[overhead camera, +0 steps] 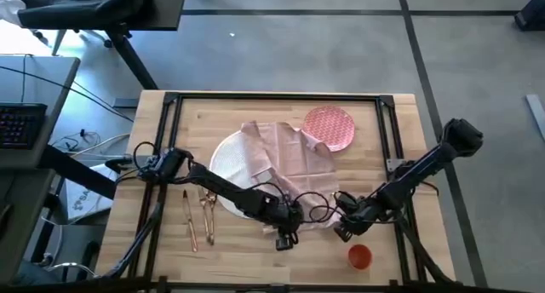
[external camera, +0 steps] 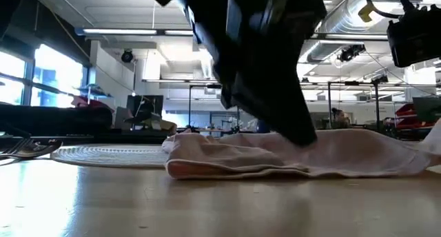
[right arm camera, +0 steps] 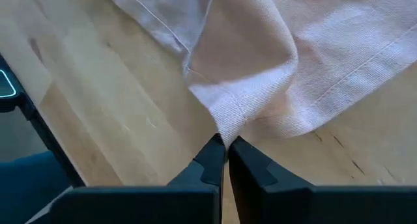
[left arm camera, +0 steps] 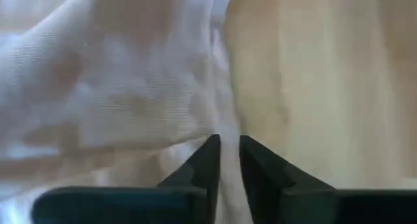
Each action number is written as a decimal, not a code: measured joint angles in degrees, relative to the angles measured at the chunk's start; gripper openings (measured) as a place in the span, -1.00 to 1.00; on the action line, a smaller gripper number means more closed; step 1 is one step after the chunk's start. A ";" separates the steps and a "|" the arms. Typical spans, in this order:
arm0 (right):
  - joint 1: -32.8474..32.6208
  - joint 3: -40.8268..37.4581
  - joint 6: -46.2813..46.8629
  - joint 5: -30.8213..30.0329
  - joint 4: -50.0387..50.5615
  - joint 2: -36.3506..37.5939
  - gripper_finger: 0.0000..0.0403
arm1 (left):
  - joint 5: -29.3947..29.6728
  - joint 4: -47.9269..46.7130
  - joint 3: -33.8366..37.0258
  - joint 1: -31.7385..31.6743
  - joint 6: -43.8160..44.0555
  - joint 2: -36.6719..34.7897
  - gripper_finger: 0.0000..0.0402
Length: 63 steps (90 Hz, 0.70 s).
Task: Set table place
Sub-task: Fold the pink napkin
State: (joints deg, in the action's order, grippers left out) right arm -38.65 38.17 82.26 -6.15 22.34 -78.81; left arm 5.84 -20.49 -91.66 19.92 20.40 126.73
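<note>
A: Where is the left gripper point(overhead camera: 285, 229)?

B: Low over the table point(overhead camera: 255, 267), at the near edge of the napkin point(overhead camera: 285, 161). In its wrist view the two fingers point(left arm camera: 202, 162) stand almost together with only a thin gap, and a fold of the napkin point(left arm camera: 117, 87) runs down into that gap, but they do not have the cloth pinched yet.

A: And the right gripper point(overhead camera: 343, 221)?

B: Just beside the napkin's near right corner. Its fingers point(right arm camera: 208, 162) are pressed nearly closed, and a bunched corner of the napkin point(right arm camera: 260, 74) sits right at their tips, caught between them.

A: How does the napkin lie?

B: Spread out and rumpled beyond both sets of fingers, partly over the white plate point(overhead camera: 228, 161). From the low view it is a creased pink heap on the wood point(external camera: 207, 202), with a dark arm coming down onto it.

A: The other pieces?

B: The pink plate point(overhead camera: 330, 127) sits past the napkin's far side, well beyond the right fingers. The orange cup point(overhead camera: 359, 257) stands near the right gripper, on the side away from the napkin. The gold cutlery point(overhead camera: 200, 215) lies well to the outer side of the left fingers, beside the white plate.
</note>
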 joint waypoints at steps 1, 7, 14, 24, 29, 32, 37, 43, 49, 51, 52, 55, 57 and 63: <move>0.00 0.00 0.00 0.00 0.01 0.00 -1.00 | 0.14 -0.03 0.00 0.00 -0.06 0.10 -0.70; -0.02 0.00 0.15 0.02 -0.01 0.00 -1.00 | 1.27 -0.91 0.00 0.00 -0.03 0.98 -0.62; 0.00 0.00 0.20 0.04 -0.27 0.00 -1.00 | 3.22 -1.83 0.00 0.17 0.07 1.26 -0.55; 0.00 0.00 0.20 0.04 -0.54 0.00 -1.00 | 4.15 -2.37 0.00 0.46 0.07 1.19 -0.53; 0.00 0.00 0.20 0.04 -0.51 0.00 -1.00 | 4.14 -2.67 0.00 0.46 0.30 1.19 -0.55; 0.00 0.00 0.20 0.06 -0.52 0.00 -1.00 | 4.16 -3.10 -0.01 0.44 0.61 1.19 -0.58; 0.00 0.00 0.20 0.09 -0.43 0.00 -1.00 | 4.14 -3.70 -0.02 0.44 1.54 1.19 -0.65; 0.00 0.00 0.22 0.11 -0.43 0.00 -1.00 | 3.84 -4.87 -0.11 0.36 2.78 1.18 -0.76; 0.00 0.00 0.22 0.11 -0.41 0.00 -1.00 | 4.15 -5.21 -0.11 0.35 3.34 1.17 -0.89; 0.00 0.00 0.22 0.11 -0.41 0.00 -1.00 | 4.17 -5.24 -0.11 0.35 3.36 1.16 -0.93; 0.00 0.00 0.22 0.11 -0.42 0.00 -1.00 | 4.18 -5.25 -0.11 0.35 3.37 1.14 -0.94; 0.00 0.00 0.22 0.10 -0.42 0.00 -1.00 | 4.16 -5.31 -0.11 0.35 3.39 1.00 -0.97; 0.00 0.00 0.22 0.10 -0.41 0.00 -1.00 | 4.17 -5.34 -0.11 0.35 3.46 0.96 -0.98; 0.00 0.00 0.22 0.11 -0.43 0.00 -1.00 | 4.42 -5.45 -0.11 0.37 3.87 0.90 -0.98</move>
State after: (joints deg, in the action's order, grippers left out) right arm -38.65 38.17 82.48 -6.04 21.91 -78.81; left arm 10.25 -25.94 -91.77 20.29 24.28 127.62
